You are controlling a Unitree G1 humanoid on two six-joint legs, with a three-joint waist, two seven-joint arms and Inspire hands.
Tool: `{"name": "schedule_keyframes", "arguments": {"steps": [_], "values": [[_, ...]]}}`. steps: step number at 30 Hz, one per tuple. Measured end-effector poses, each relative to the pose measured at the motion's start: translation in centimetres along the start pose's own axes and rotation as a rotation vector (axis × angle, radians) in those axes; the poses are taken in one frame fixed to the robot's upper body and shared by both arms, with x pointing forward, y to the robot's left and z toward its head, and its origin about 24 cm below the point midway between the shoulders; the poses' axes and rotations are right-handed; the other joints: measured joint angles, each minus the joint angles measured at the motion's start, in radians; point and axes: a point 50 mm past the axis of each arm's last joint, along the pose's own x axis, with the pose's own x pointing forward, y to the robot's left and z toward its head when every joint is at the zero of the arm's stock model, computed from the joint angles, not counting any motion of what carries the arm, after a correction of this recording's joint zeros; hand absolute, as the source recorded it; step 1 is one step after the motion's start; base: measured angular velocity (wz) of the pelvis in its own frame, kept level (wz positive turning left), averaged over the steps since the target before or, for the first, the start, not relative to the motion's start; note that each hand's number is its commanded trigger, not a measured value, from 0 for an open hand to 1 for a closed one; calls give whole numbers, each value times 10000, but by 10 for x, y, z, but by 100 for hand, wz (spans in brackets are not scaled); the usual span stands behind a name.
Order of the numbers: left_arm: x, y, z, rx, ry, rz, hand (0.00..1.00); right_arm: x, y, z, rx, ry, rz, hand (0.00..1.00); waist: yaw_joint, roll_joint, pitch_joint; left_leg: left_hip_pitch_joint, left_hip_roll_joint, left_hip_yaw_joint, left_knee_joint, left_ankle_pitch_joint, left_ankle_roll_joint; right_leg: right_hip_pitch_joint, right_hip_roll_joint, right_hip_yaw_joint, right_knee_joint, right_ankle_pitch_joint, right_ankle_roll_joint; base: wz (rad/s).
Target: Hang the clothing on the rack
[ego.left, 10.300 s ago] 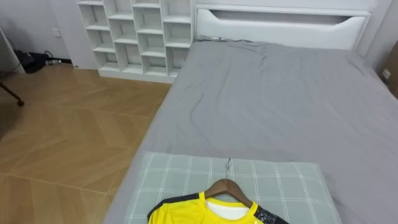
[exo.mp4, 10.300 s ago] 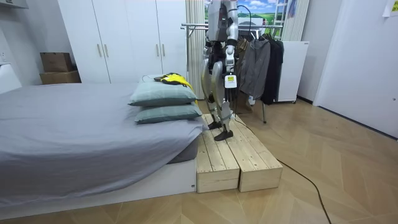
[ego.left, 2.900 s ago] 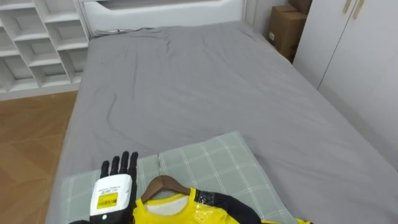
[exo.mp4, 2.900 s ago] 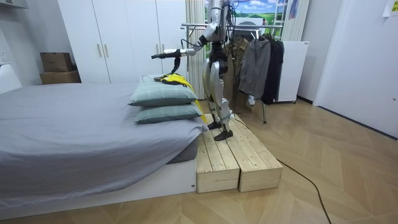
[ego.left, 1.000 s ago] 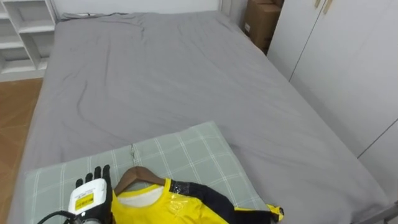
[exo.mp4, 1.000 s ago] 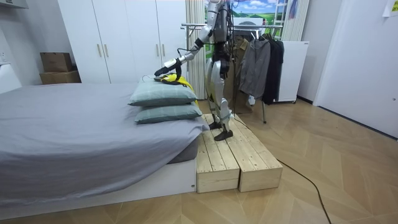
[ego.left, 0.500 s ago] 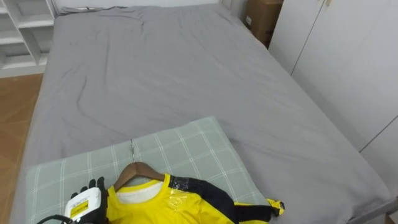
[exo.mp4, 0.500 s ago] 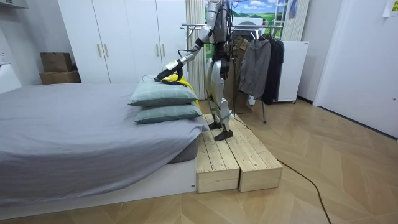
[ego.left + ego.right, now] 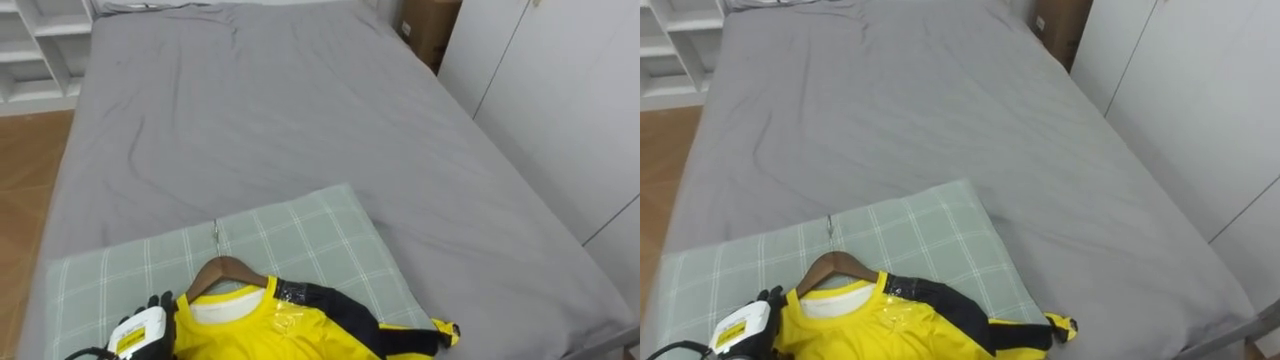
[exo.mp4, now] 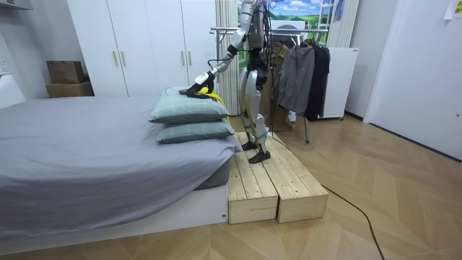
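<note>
Nearest, at seven o'clock, the left hand (image 9: pixel 140 332) sits at the yellow shirt's (image 9: pixel 270 330) shoulder. Its fingers are open, not curled. The shirt lies on its wooden hanger (image 9: pixel 228 270) at six o'clock, atop the checked pillow (image 9: pixel 300 235). Grabbing cloth alone could, I reckon, drag the shirt off the hanger. One shirt, one hanger, two stacked pillows, and one bed (image 9: pixel 260 110) towards twelve.

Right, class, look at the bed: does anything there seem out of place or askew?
Yes. The yellow shirt, on its wooden hanger, lies flat and crooked on the checked pillow instead of hanging, one dark sleeve trailing onto the grey sheet. The left hand is beside its shoulder.
</note>
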Motion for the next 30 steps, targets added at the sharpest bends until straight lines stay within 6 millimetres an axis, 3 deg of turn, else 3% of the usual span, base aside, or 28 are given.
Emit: {"name": "schedule_keyframes", "arguments": {"steps": [8, 17, 20, 26, 30], "values": [[2, 2, 3, -3, -53, -116, 0, 0, 0, 0, -3, -13, 12, 0, 9, -158, 13, -194, 26, 20, 125, 0, 0, -178, 6, 13, 22, 8, -11, 0], [5, 7, 2, 59, 20, -210, 0, 0, 0, 1, 5, -27, 14, 0, 33, -167, 12, -303, 119, 36, 163, -4, 0, -259, 50, 15, 71, 61, -38, 0], [6, 9, 3, -41, 70, -204, 0, 0, 1, 2, -9, -58, 35, 0, 63, -144, 10, -422, 168, 34, 259, -15, -19, -322, 82, 8, 125, 77, -63, 0], [10, 14, 5, -47, 168, -263, 0, 0, 2, 3, -168, -184, 89, 0, 47, 44, 125, -522, 188, 36, 400, -18, -23, -349, 103, -65, 116, 99, -98, 3], [12, 15, 4, 2, 256, -422, 0, 0, 3, 4, -267, -202, 249, 0, 52, 67, 118, -523, 214, 61, 413, -19, -25, -380, 129, -54, 138, 105, -113, 0]]}}
